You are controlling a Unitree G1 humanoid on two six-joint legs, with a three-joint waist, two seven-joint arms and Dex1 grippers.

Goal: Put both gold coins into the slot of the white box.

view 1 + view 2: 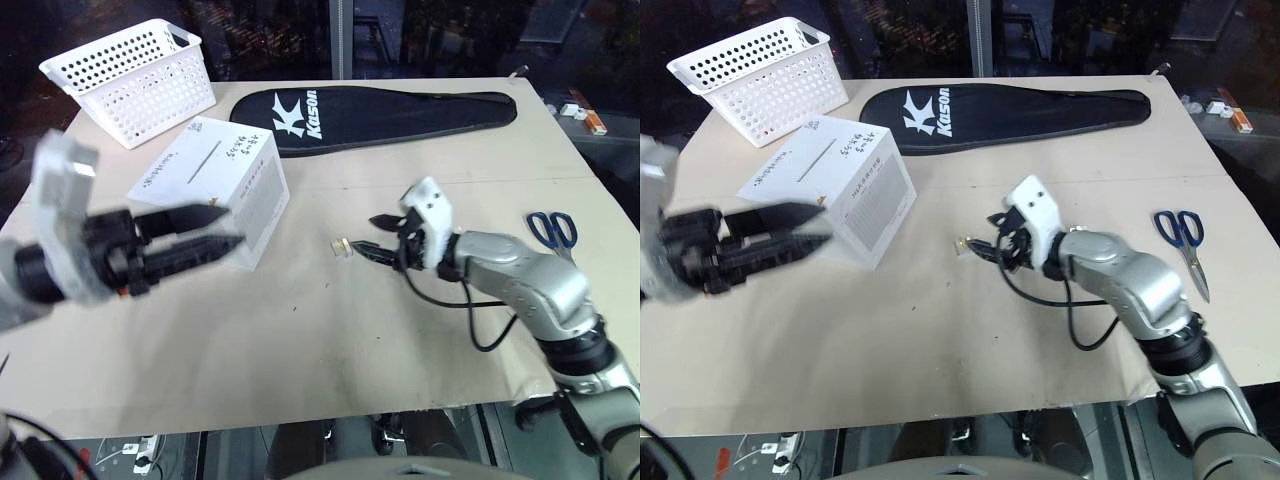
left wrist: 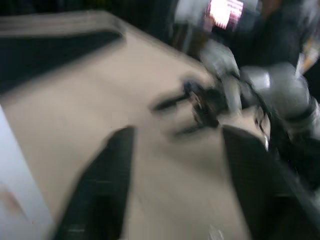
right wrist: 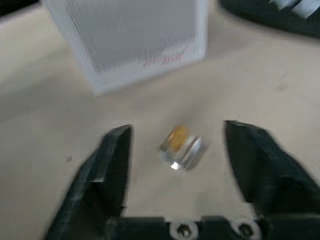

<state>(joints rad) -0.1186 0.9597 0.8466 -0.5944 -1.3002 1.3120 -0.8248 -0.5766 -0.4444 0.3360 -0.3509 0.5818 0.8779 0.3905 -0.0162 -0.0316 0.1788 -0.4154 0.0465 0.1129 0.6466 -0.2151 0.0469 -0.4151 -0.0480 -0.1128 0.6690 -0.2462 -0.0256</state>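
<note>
one gold coin (image 3: 177, 135) lay on the worktop (image 1: 300, 340) against a small clear block (image 3: 185, 152), well apart from the white box (image 1: 215, 185), whose slot (image 1: 204, 160) faced up. the right gripper (image 3: 177, 145) was moving above the worktop with its open fingers short of coin and block, gripping nothing yet. the left gripper (image 1: 225, 228) hung in front of the box, fingers parted and empty. i could not find the second coin; by my reading at least this one was left to post.

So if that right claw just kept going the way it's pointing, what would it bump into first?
Probably the small clear block with a gold coin on it, lying ahead of the right gripper's open fingers; the white box stands beyond.
</note>
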